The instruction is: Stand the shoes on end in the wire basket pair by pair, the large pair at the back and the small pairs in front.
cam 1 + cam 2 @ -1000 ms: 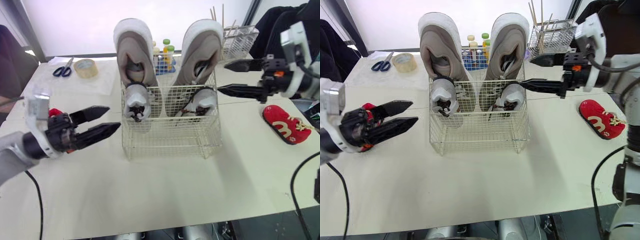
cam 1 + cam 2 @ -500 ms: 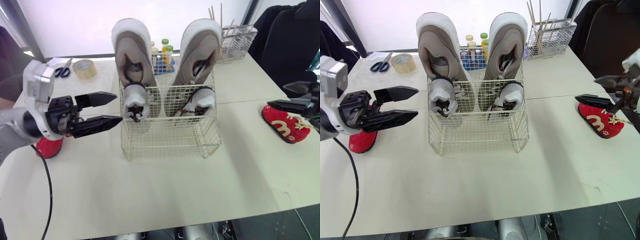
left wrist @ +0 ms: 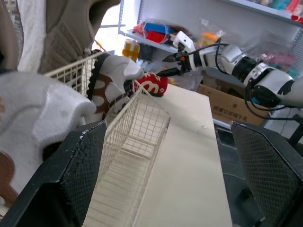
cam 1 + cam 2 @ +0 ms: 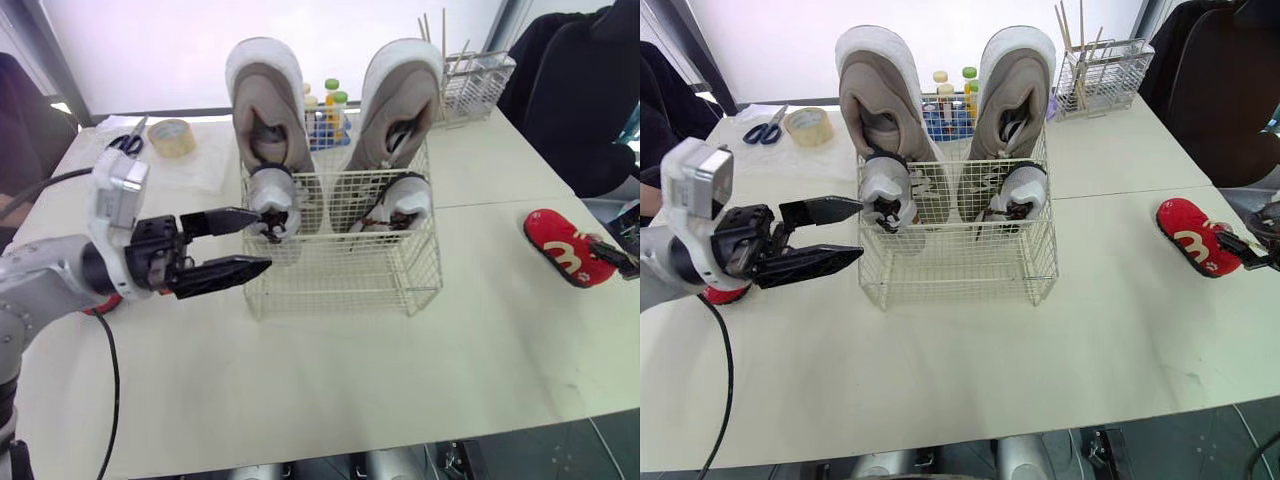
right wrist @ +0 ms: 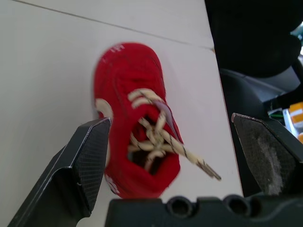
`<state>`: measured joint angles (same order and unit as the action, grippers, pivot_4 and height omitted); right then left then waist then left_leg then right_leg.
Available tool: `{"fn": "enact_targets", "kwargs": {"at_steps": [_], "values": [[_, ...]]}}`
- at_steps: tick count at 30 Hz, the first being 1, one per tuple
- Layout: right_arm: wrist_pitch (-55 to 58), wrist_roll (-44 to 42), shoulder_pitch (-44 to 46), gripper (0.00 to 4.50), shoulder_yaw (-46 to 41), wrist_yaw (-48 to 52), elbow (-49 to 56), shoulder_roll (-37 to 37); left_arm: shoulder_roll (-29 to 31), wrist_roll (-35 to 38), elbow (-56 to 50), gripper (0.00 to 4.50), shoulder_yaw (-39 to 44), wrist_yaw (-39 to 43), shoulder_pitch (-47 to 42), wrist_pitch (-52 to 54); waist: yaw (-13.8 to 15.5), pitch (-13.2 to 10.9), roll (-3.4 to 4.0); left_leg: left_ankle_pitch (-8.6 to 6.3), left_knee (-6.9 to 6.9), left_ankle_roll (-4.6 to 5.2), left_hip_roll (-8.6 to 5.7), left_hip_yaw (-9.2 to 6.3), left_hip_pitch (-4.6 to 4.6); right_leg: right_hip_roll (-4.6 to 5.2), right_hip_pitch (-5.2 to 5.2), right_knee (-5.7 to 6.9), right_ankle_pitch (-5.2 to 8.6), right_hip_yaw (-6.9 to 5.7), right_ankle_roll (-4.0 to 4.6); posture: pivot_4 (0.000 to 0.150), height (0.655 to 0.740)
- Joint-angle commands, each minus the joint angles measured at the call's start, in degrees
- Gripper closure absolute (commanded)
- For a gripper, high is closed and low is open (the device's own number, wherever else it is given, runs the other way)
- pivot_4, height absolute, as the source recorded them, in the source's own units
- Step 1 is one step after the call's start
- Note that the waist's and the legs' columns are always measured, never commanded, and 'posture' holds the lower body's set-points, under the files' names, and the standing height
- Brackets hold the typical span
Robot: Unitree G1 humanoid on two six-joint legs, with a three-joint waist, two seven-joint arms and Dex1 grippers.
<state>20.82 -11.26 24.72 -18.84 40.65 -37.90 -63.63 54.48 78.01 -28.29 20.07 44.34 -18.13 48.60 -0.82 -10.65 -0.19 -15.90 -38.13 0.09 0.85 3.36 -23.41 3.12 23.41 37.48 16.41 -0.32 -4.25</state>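
Showing the large pair [image 4: 265, 95] upright at the back of the basket [image 4: 340, 270] and a grey pair [image 4: 272, 200] in front, with one red shoe [image 4: 562, 247] on the table [image 4: 330, 370] beneath the wide-open right gripper [image 5: 170, 119] and another red shoe [image 4: 725, 295] beside the wide-open, empty left gripper [image 4: 262, 241], both yet to go in.

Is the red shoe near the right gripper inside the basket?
No, the red shoe lies on the table, well apart from the wire basket.
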Motion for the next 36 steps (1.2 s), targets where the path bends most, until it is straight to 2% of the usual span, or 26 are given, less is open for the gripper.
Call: {"fn": "enact_targets", "kwargs": {"at_steps": [1, 8, 16, 29, 30, 32, 36], "values": [[-2.09, 0.33, 2.49, 0.0, -0.37, 0.81, -4.07, -0.4, -0.29, 1.6, -2.42, 0.18, 1.96, -1.89, 0.52, -0.2, -0.12, 0.0, 0.0, 0.01, 0.0, 0.02, 0.0, 0.0, 0.01, -0.01, 0.0, 0.03, 0.0, 0.02, -0.01, 0.15, 0.74], [-1.07, -1.81, 7.72, 0.0, -0.55, 6.28, -13.07, 1.06, -1.08, 3.37, -4.02, 0.18, 1.89, -5.66, 1.69, -0.42, -0.18, 0.0, 0.0, 0.06, -0.02, -0.05, 0.1, -0.02, 0.1, -0.23, -0.02, 0.15, -0.01, 0.13, -0.01, 0.15, 0.74], [0.75, -2.94, 9.82, 0.0, -0.42, 10.31, -16.2, 1.73, -1.55, 3.14, -4.22, 0.18, 1.31, -6.85, 1.57, -0.94, -0.03, 0.0, 0.0, 0.08, -0.08, -0.08, 0.1, -0.02, 0.13, -0.25, -0.01, 0.33, -0.01, 0.16, -0.01, 0.15, 0.74], [-6.95, 1.69, 14.34, 0.0, 3.23, 6.35, -24.24, 5.59, -1.74, 1.92, -4.71, 0.18, 1.74, -8.47, 1.93, -1.34, -0.23, 0.0, 0.0, 0.12, -0.12, -0.14, 0.1, -0.02, 0.17, -0.34, 0.0, 0.45, -0.01, 0.18, -0.01, 0.15, 0.74], [-7.43, 1.79, 14.79, 0.54, 3.2, 6.3, -24.64, 5.83, -1.7, 1.81, -4.73, 0.1, 1.85, -8.55, 2.07, -1.36, -0.23, 0.0, 0.0, 0.12, -0.12, -0.15, 0.1, -0.02, 0.18, -0.34, 0.0, 0.46, -0.01, 0.18, -0.01, 0.15, 0.74], [-8.15, 2.05, 15.53, 1.29, 3.33, 6.25, -25.36, 6.15, -1.67, 1.59, -4.72, 0.1, 1.96, -8.51, 2.29, -1.41, -0.17, 0.0, 0.0, 0.13, -0.12, -0.16, 0.1, -0.02, 0.18, -0.35, 0.0, 0.48, -0.01, 0.19, -0.01, 0.15, 0.74], [-9.13, 2.3, 16.31, 3.16, 3.67, 6.59, -25.76, 6.52, -1.7, 0.9, -4.36, 0.1, 1.96, -8.02, 2.45, -1.51, -0.16, 0.0, 0.0, 0.14, -0.12, -0.16, 0.1, -0.02, 0.18, -0.34, 0.0, 0.49, -0.01, 0.19, -0.01, 0.15, 0.74]]}}
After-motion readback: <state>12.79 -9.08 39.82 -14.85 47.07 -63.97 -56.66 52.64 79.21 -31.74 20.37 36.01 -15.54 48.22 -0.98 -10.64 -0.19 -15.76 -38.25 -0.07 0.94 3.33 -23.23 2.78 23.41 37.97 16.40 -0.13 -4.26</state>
